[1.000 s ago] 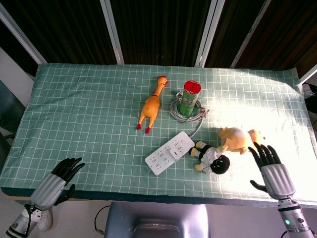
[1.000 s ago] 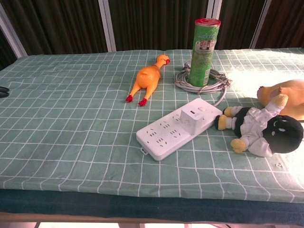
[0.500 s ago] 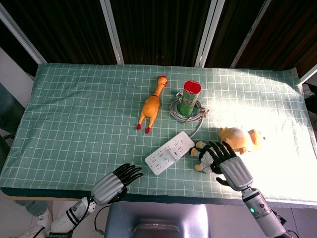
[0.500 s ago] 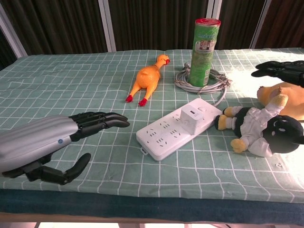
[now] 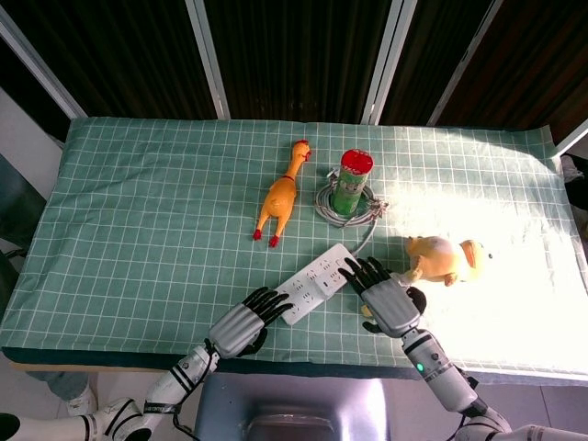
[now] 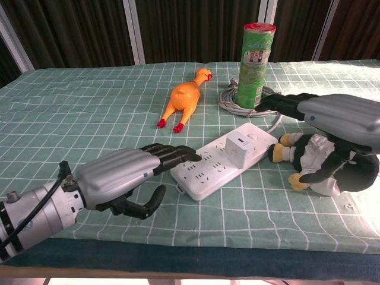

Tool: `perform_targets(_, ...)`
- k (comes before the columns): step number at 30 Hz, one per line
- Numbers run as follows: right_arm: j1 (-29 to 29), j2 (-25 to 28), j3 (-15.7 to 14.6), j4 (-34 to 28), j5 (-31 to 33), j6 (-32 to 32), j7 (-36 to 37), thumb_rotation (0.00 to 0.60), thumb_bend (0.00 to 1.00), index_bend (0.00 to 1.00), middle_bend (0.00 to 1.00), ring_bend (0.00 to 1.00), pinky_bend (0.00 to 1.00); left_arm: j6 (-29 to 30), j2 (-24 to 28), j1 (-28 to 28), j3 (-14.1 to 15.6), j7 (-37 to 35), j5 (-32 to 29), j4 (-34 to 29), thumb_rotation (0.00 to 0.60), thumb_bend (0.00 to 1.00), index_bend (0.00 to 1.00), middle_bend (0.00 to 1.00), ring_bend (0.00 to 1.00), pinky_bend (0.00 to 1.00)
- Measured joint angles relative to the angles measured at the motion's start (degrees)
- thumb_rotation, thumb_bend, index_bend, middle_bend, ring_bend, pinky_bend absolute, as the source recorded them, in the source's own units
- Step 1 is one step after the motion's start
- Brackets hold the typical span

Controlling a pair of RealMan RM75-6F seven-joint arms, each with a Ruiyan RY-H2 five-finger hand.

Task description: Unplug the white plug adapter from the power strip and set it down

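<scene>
The white power strip (image 6: 208,171) lies slantwise near the table's front edge, with the white plug adapter (image 6: 240,149) seated in its far right end. My left hand (image 6: 122,178) is open, palm down, and its fingertips (image 6: 189,157) reach the strip's near left end (image 5: 296,296). My right hand (image 6: 335,114) hovers open above the far right end, its fingers pointing left. In the head view the right hand (image 5: 381,296) has its fingertips at the adapter's end of the strip. Neither hand holds anything.
A yellow rubber chicken (image 5: 278,195) lies behind the strip. A green can (image 5: 352,184) stands inside the coiled cord (image 6: 268,100). A black-and-white doll (image 6: 332,163) lies under my right hand, with a yellow plush (image 5: 441,259) beyond it.
Both hands have come in from the table's front corners to the power strip. The left now reaches its near end and the right hangs over the adapter end.
</scene>
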Motion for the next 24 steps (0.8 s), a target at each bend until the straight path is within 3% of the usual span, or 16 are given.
perform_targets(9, 3.8, -5.61, 0.44, 2.3, 5.97, -3.27, -5.37, 0.6, 0.17, 0.0, 0.0, 0.0, 0.0, -1.09, -4.82, -1.27, 0.53, 6.02, -3.57, 2.22, 0.535, 0.77, 0.0, 0.0, 0.0, 0.04)
perform_targets(13, 5.34, -7.74, 0.75, 2.89, 7.31, -3.39, -6.86, 0.6, 0.17, 0.0, 0.0, 0.0, 0.0, -1.66, -6.6, -1.89, 0.75, 8.1, -4.79, 3.48, 0.507, 0.78, 0.0, 0.0, 0.0, 0.04)
perform_targets(24, 7.97, -10.18, 1.26, 5.01, 11.41, -3.25, -9.56, 0.6, 0.17, 0.0, 0.0, 0.0, 0.0, -3.81, -9.45, -4.83, 0.0, 8.55, -7.57, 7.94, 0.507, 0.78, 0.0, 0.0, 0.0, 0.04)
